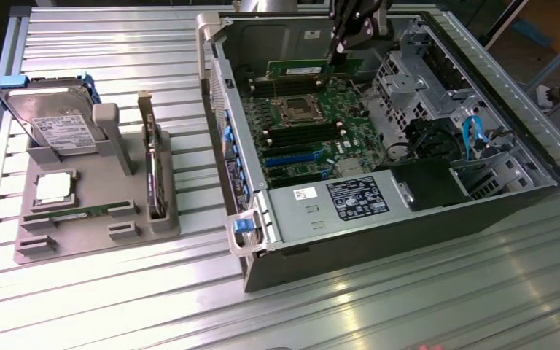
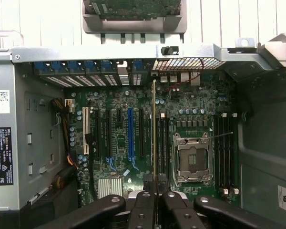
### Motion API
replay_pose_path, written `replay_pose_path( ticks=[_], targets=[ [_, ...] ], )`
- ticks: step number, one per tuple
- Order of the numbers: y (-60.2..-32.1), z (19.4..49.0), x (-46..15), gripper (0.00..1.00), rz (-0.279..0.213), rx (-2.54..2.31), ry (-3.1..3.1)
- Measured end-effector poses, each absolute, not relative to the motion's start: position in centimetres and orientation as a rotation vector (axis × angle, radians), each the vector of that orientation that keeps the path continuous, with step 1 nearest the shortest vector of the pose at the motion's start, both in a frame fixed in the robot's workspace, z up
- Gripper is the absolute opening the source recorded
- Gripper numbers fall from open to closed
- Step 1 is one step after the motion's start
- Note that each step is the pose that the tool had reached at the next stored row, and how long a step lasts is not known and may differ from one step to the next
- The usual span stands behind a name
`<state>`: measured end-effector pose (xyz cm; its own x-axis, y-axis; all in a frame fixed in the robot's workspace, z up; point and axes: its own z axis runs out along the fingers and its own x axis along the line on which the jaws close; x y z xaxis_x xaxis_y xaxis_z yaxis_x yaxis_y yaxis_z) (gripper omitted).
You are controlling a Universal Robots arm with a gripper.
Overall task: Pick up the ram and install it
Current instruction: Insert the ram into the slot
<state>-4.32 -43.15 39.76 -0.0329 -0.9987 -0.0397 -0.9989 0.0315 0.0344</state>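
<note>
Pick-up done, seating not: claw clamped on the ram, which hangs on edge inside the open computer case above the motherboard, beside the processor socket, long axis parallel to the memory slots, apparently not yet pressed home.

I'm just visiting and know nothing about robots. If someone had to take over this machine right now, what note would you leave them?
Gripper: shut on the ram.
Ram: hanging over the motherboard inside the open case, beside the CPU socket and roughly in line with the slots there.
Done: ram picked up and now in the case.
Left: it does not look seated in a slot yet.
</note>
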Motion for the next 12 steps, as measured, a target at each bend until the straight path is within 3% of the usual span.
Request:
replay_pose_path(
  ticks=[12],
  targets=[
    [-43.14, 38.91, -4.20, 0.12, 0.082, -2.181, 2.253]
  ],
)
